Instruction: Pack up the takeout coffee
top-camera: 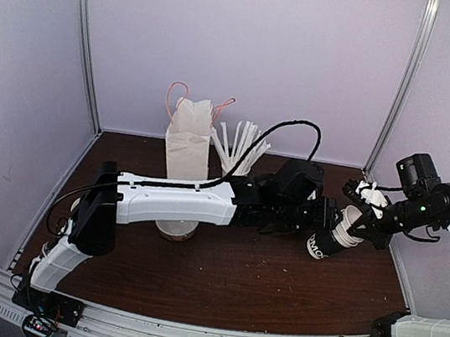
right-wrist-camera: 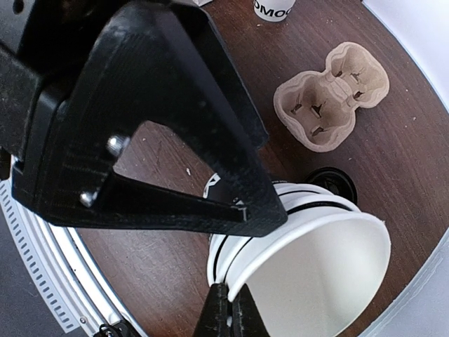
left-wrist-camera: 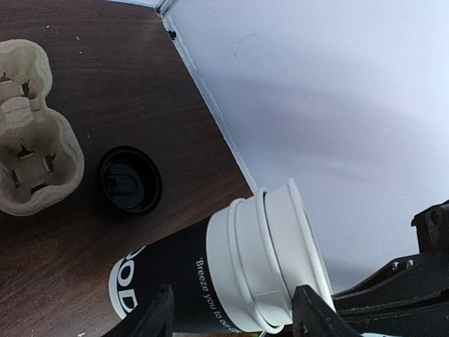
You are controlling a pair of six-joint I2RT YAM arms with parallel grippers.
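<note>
**Lidless cup tipped on its side between two arms**

The takeout coffee (left-wrist-camera: 175,270) hangs tilted above the right side of the bench (top-camera: 257,292). The right end effector (right-wrist-camera: 226,309) is pressed together on its white rim. The left end effector (left-wrist-camera: 233,312) has its fingers spread over the black body, and I cannot tell whether they press on it. A pinch on thin paper could crease the rim or slip, dropping the cup. Two rims show (possibly nested cups), so a pull might draw one cup out of the other. Count: one loose black lid (left-wrist-camera: 130,181), one pulp carrier (left-wrist-camera: 70,165), one paper bag (top-camera: 188,142), one further lettered cup (right-wrist-camera: 273,8) and one bundle of stirrer sticks (top-camera: 242,141), too many to number.
</note>
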